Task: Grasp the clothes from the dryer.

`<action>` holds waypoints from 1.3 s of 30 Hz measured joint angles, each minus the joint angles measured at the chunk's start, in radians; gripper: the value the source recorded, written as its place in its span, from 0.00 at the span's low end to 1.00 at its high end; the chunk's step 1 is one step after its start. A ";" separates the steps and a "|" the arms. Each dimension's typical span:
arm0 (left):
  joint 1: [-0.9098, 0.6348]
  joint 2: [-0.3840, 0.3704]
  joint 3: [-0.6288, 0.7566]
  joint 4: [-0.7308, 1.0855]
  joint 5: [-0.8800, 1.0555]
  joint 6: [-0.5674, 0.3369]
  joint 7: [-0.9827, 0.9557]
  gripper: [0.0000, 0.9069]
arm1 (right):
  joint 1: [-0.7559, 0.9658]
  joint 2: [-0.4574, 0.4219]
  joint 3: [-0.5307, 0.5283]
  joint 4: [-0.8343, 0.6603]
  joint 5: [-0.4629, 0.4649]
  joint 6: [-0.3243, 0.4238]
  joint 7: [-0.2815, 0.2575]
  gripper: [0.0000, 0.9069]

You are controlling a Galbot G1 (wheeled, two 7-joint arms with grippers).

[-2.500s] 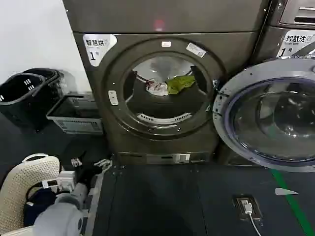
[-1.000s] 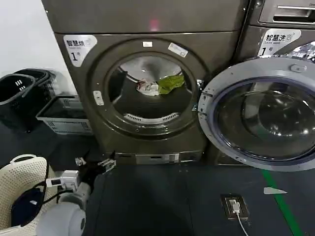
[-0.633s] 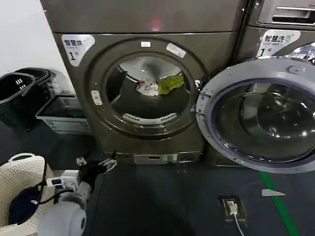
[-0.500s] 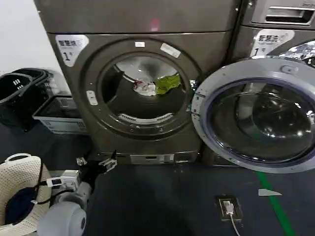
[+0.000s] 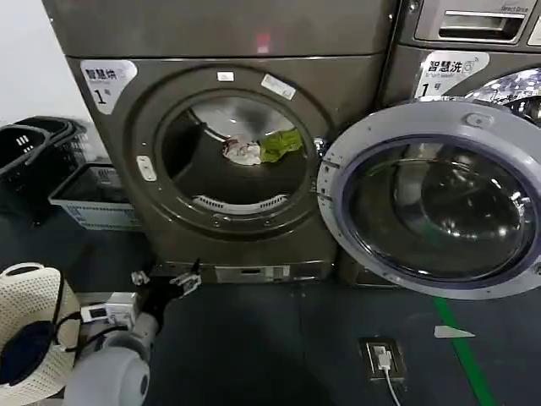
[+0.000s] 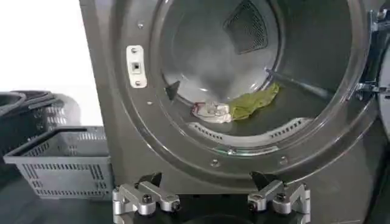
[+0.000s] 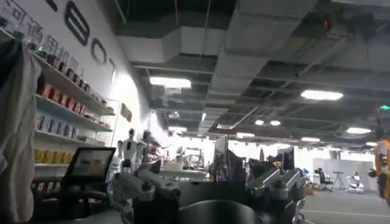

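Over on the left, dark bins and a grey basket sit on the floor against the wall, with a pale woven hamper nearer the robot. The left gripper hangs low in front of the dryer, below the porthole, its fingers spread wide apart and holding nothing. Inside the drum, well apart from the gripper, lie the clothes: a white piece touching a lime-green one, resting on the drum floor toward the back. To the right, the glass door stands swung open. The right gripper points away into the room, its fingers apart too. The risk I see is the reach: the arm must rise over the porthole's lower lip, and coming in too low could knock the rim. A shallow pinch might also catch just one piece and leave the other behind.
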 measured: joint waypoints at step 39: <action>-0.022 0.013 0.026 0.014 0.020 0.000 -0.005 1.00 | -0.010 -0.005 0.006 -0.010 0.053 0.035 0.049 1.00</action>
